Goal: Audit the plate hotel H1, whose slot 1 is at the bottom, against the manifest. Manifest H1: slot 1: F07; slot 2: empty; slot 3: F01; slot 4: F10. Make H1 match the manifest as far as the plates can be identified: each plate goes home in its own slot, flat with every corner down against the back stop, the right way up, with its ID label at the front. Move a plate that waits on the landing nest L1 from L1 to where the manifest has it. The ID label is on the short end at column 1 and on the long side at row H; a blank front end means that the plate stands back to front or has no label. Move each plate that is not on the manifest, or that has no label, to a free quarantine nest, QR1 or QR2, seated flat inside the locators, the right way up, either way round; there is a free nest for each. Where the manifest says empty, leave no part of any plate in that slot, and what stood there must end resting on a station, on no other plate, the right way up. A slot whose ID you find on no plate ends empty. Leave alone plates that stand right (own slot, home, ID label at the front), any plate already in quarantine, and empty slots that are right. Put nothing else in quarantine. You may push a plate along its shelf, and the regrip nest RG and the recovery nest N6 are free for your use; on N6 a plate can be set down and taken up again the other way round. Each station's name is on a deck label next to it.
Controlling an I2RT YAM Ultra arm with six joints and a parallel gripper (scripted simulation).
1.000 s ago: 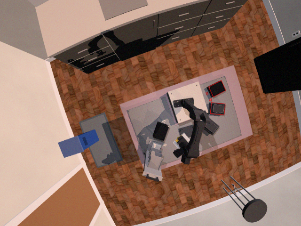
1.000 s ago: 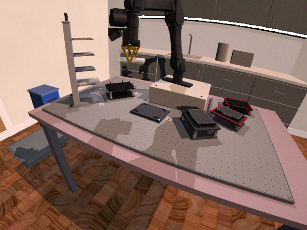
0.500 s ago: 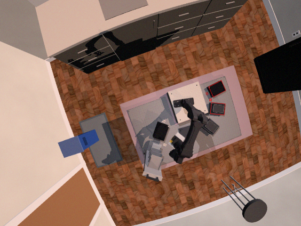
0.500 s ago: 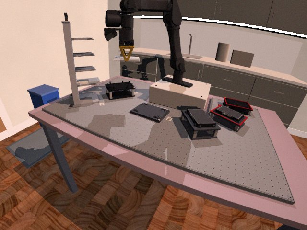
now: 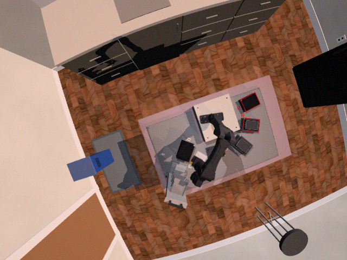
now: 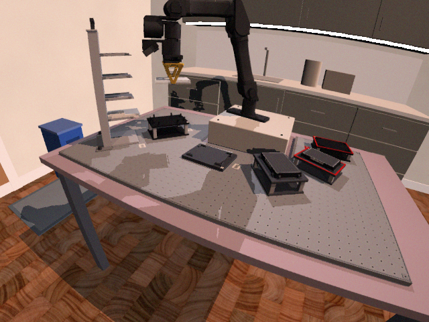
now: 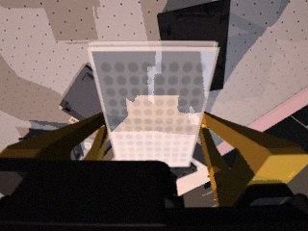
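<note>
My gripper (image 7: 153,115) (image 6: 173,74) (image 5: 192,162) is shut on a clear well plate (image 7: 153,96) (image 6: 183,80) and holds it flat, high above the deck, to the right of the plate hotel H1 (image 6: 98,90) (image 5: 175,183). The hotel is a grey post with four thin shelves at the deck's left end. Its lowest shelf (image 6: 123,113) looks thicker, as if it bears a clear plate; I cannot read the other shelves' contents. No ID label is readable on the held plate.
A black raised nest (image 6: 167,125) (image 5: 185,150) stands empty near the hotel. A flat dark nest (image 6: 209,155) lies mid-deck. A raised nest with a dark plate (image 6: 280,165) (image 5: 242,145) stands right. Two red-rimmed quarantine nests (image 6: 333,145) (image 6: 320,158) sit beyond; the nearer holds a plate. The arm's pedestal (image 6: 249,133) is behind.
</note>
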